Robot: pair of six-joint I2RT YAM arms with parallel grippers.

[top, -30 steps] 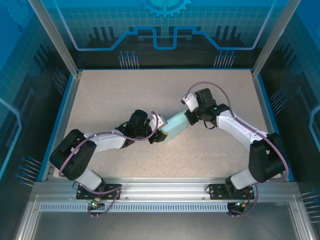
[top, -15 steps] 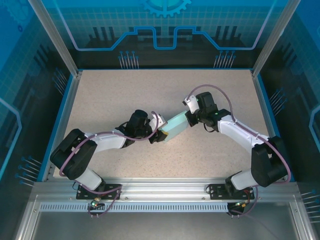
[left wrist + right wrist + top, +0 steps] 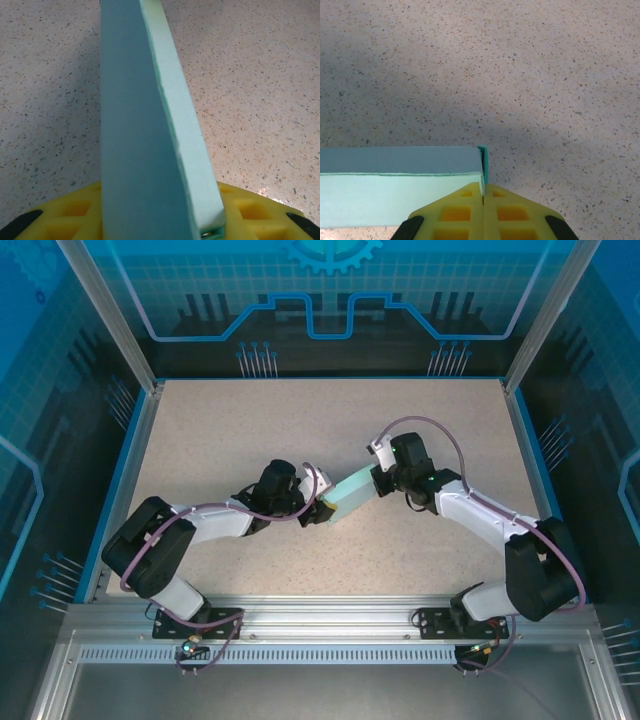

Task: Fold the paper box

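At the middle of the speckled table point(image 3: 250, 420), the left arm point(image 3: 200, 525) and the right arm point(image 3: 480, 510) reach inward from opposite sides, with the paper box point(image 3: 348, 492) spanning the gap between them; the pale cyan box, already a closed flat rectangular shape, is turned on edge and runs diagonally from lower left to upper right; whether its lower edge rests on the table or hangs just above it cannot be told.

The left gripper point(image 3: 313, 512) has the near end; its wrist view shows the box point(image 3: 145, 140) rising from between the yellow fingers point(image 3: 70, 212), the jaws parted only by the box's thickness and clamped on it, a grip that looks meant to anchor the box while the other end is worked.

The right gripper point(image 3: 378, 478) meets the far end; its yellow pads point(image 3: 455, 212) are pressed together, and a thin teal tab point(image 3: 485, 160) stands up right at their seam beside the box's end face point(image 3: 400, 180), so the jaws appear pinched on that sliver of card rather than on the body.

Judging by this, the fold is nearly done and the work in hand is tucking or creasing the last end flap; a hard pull could tear the thin card.
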